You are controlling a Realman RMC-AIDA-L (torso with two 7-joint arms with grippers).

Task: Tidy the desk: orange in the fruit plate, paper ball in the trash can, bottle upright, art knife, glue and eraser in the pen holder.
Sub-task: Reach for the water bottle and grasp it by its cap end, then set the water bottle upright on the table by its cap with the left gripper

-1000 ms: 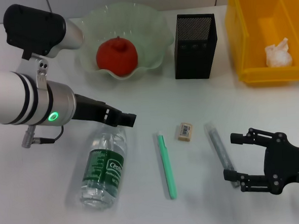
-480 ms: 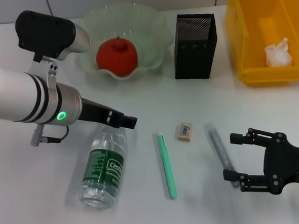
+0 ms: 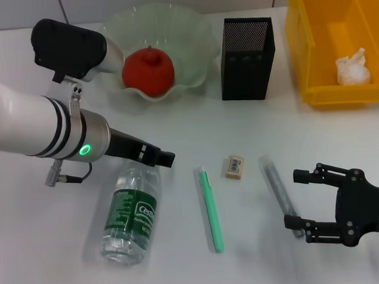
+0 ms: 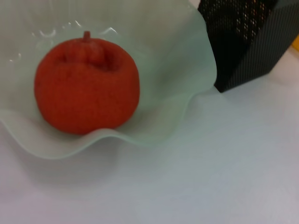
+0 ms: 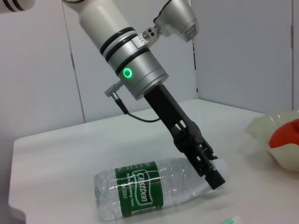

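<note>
Left gripper [image 3: 165, 157] angled down over the neck end of the bottle [image 3: 131, 212], tip at the cap in the right wrist view; its claw is spread wide; whether it is closing cannot be told. Bottle lying on its side on the white table [image 3: 48, 253], near-left area, cap pointing far, base pointing near, green label facing up.

Right gripper [image 3: 298, 200] low over the near-right of the table, claw spread wide, holding nothing. Clear tube-like stick [image 3: 277, 187] lying just left of its fingers, near end between the fingertips or under them; contact not discernible.

Orange [image 3: 148, 70] sitting in the fruit plate [image 3: 189, 36], far centre-left. Pen holder [image 3: 246, 48] upright just right of the plate, apart from it. Trash can [image 3: 338, 39] at far right, paper ball [image 3: 353, 68] inside it.

Eraser [image 3: 235, 166] flat on the table, centre, between the green pen-shaped tool [image 3: 211, 209] on its left and the clear stick on its right, touching neither.
</note>
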